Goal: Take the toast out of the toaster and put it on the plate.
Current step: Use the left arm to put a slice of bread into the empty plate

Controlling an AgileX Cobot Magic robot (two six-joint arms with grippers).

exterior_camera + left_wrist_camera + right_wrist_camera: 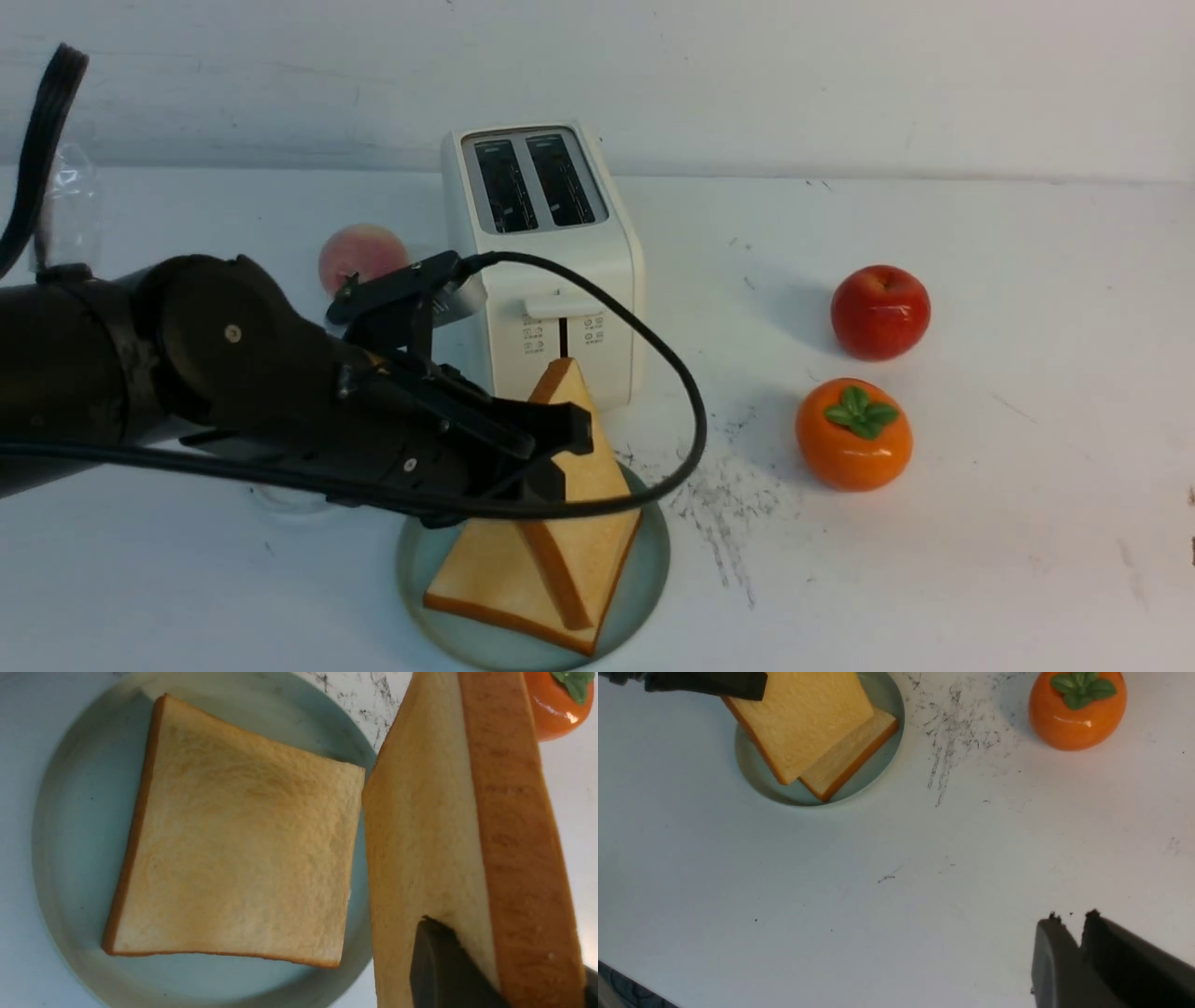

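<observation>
The standing toast (605,485) is a square slice, pale yellow on its face, with an orange-brown crust all round. The left gripper (560,453) pinches it. One black finger (537,425) is on one face and the other finger is on the other face, so the fingers are squeezed onto the bread.

This slice is up on edge over the plate (651,558). One corner points up and leans back toward the toaster (597,252). One wide face shows at a slant in the front view. Its wide faces look out to the left and the right. It is square, so no side is longer.

Under it lies the flat toast (476,574), the same color, face up in the middle of the round blue-green plate. I cannot tell if the two slices touch.

The plate sits on the white table, just in front of the cream toaster.

The right gripper (1071,921) hangs over bare table, well apart from the plate. Its fingers are almost pressed together, with only a thin slit between them, and they hold nothing.

An orange persimmon (854,434) and a red apple (880,311) sit to the right.
</observation>
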